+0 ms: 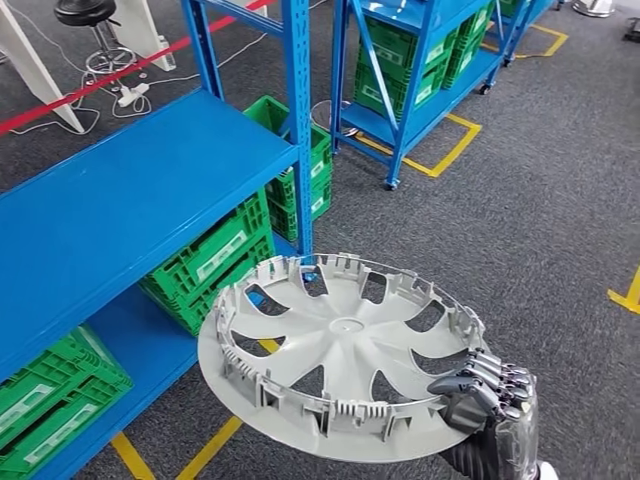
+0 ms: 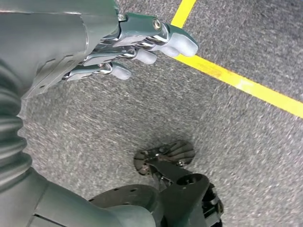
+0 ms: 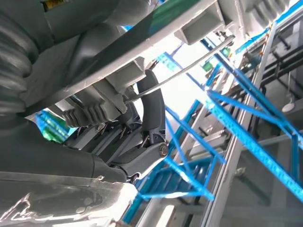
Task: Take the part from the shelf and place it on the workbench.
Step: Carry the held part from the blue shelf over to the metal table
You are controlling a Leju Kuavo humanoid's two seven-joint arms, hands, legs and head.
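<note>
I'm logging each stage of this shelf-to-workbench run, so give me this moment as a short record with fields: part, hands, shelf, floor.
part: grey wheel cover, ribbed inner side up, held roughly level above the floor, clear of the shelf
right hand: right hand grips the cover's rim at its near right edge
left hand: left hand holds nothing, fingers extended over the carpet
shelf: blue shelf at left, top board bare; green crates on the lower level
floor: grey carpet with yellow tape lines
workbench: not seen

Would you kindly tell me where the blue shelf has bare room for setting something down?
The upper shelf board, left of the blue upright, is bare. The lower level is crowded with green crates. The right hand holds the wheel cover.
</note>
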